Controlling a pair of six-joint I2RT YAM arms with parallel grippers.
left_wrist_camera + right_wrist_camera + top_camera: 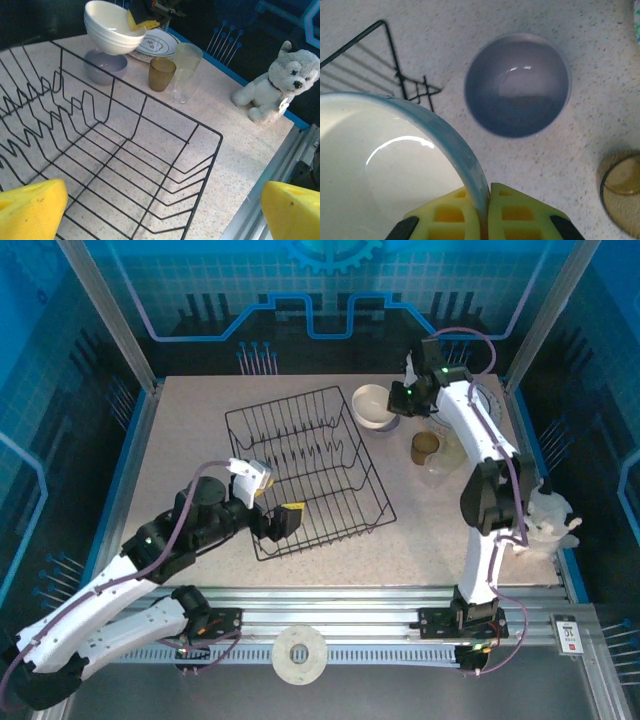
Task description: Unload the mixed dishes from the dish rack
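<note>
Nearest me, the left end effector (pixel 270 497) gapes wide and empty at the near corner of the black wire dish rack (pixel 218 136), which looks bare. Farther out, the right end effector (pixel 486 210) pinches only the thin rim of the glossy cream bowl (pixel 385 170), tilted above a greyish-lavender bowl (pixel 517 85) on the speckled counter (pixel 240 145); I judge that one-edge grip could slip, dropping it onto that bowl or the small brown cup (pixel 161 73) nearby. No writing is legible.
</note>
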